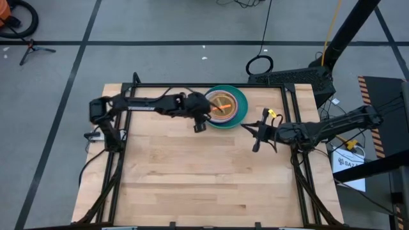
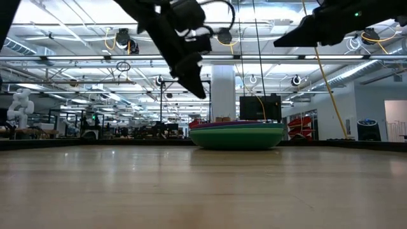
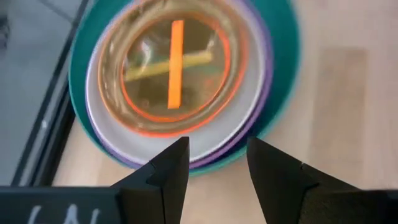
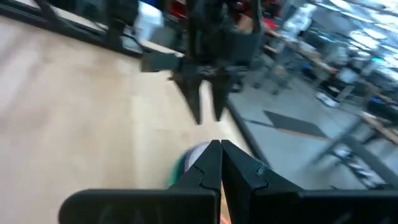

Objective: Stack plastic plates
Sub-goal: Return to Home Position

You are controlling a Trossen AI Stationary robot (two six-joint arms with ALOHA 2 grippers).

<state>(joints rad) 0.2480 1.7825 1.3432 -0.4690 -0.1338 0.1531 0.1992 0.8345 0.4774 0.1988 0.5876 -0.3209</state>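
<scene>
Wooden table (image 1: 204, 182) is stretching wide beneath both claws, and the stack of plastic plates (image 1: 225, 105) is sitting on it out by the far edge, between the two arms. The left gripper (image 3: 217, 163) is hovering clear above the wood, its two dark fingers (image 3: 168, 180) spread apart with nothing between them. The stack is lying just ahead of and below those tips.

Looking out from that claw and working down in size, the large teal plate (image 3: 283, 56) is forming the outermost ring. The purple plate (image 3: 263, 93) is showing as a thin rim inside it. The small orange plate (image 3: 155, 93) is riding on top, centred, open side up.

Over on the other side, the right gripper (image 1: 252, 135) is hanging raised over the table with its fingers pressed tight together, gripping nothing. From its tips the stack is sitting near, a little ahead and off to one side, not touching, and the left claw is showing beyond it
</scene>
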